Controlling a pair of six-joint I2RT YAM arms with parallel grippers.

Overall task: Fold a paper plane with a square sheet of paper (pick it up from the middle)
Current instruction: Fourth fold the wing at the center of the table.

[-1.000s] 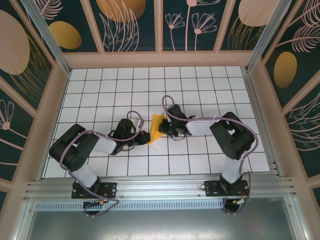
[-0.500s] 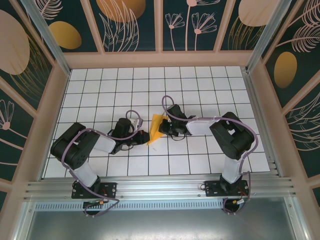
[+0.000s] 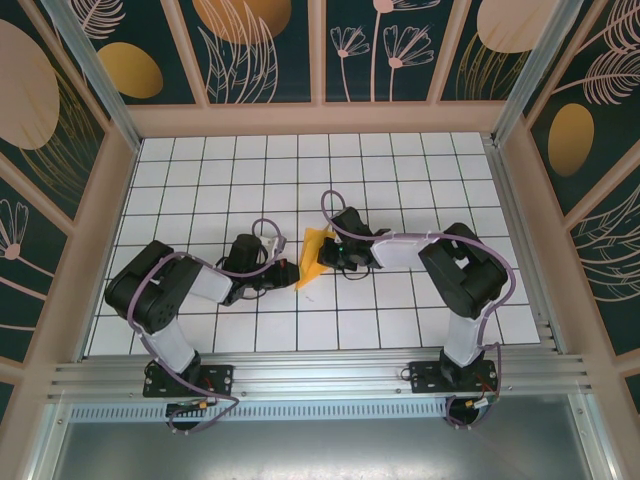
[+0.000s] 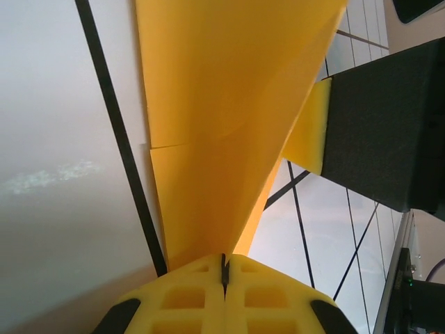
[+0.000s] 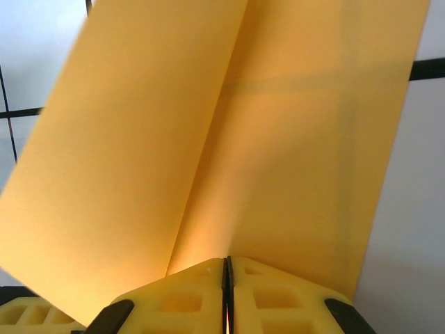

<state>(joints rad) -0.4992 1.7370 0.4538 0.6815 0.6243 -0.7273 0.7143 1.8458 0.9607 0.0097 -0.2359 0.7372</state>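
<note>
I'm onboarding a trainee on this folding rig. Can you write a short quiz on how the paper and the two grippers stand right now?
1. True or false: the left gripper is open.
2. The paper is: A) a flat, uncreased square; B) creased and pinched by the left gripper only; C) crumpled into a ball.
3. Fill in: the right gripper is slightly open at the ____.
Key: 1 false; 2 B; 3 paper.
</note>
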